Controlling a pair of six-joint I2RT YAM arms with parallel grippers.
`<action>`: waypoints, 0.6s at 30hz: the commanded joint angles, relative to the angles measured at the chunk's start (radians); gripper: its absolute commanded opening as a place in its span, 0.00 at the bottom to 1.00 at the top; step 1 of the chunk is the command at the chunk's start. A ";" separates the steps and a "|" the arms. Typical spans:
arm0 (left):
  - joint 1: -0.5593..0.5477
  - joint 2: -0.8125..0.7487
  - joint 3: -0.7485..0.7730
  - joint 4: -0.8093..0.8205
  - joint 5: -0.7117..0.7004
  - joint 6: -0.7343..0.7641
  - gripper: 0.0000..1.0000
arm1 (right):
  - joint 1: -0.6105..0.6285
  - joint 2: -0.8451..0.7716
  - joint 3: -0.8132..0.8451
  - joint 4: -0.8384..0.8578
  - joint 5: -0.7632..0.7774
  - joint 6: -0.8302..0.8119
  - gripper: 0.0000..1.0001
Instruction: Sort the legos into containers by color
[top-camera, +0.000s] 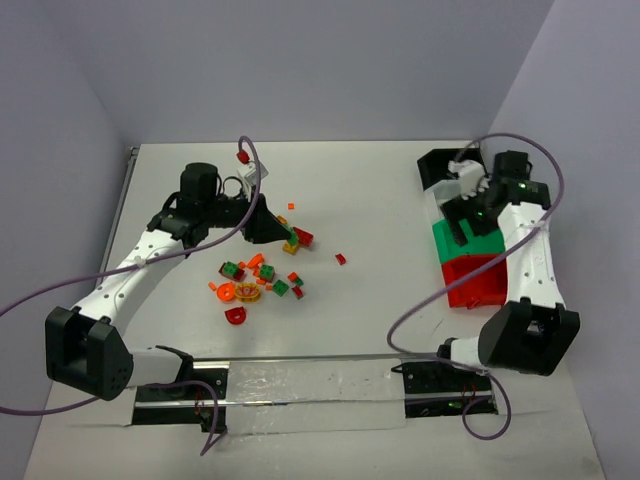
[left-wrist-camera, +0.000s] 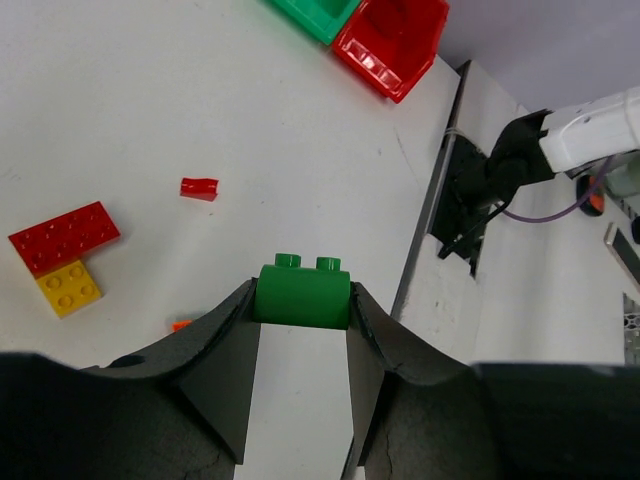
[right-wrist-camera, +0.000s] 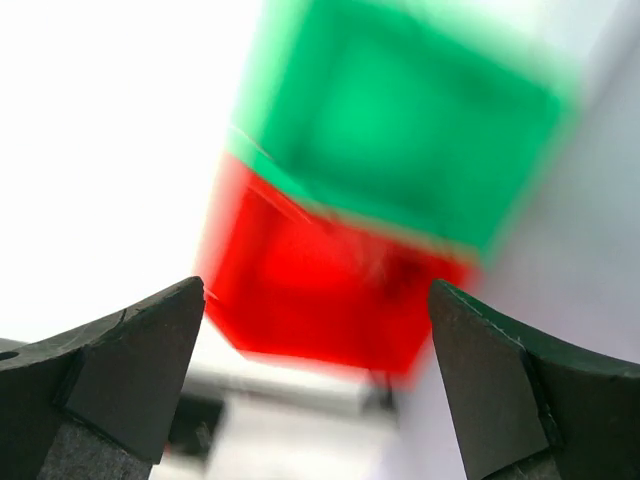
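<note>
Left end effector (left-wrist-camera: 300, 305) pinches a green two-stud brick (left-wrist-camera: 300, 292) above the white worktop (left-wrist-camera: 200, 120); red, green, orange and yellow legos (top-camera: 262, 278) lie scattered mid-worktop; at right, the right end effector (right-wrist-camera: 316, 292) stands wide apart over the blurred green bin (right-wrist-camera: 400, 120) and red bin (right-wrist-camera: 300, 260)

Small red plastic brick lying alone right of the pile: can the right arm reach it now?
Probably yes: the right arm has its jaws open and empty, and only bare white table lies between them and the small red plastic brick.
</note>
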 joint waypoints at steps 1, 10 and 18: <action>-0.006 -0.009 0.032 0.155 0.123 -0.191 0.00 | 0.294 -0.098 0.064 0.069 -0.278 0.204 0.98; -0.004 0.016 0.006 0.366 0.251 -0.495 0.00 | 0.731 -0.032 0.136 0.251 -0.486 0.384 0.91; -0.004 -0.060 -0.128 0.757 0.288 -0.691 0.00 | 0.766 0.034 0.123 0.291 -0.753 0.496 0.90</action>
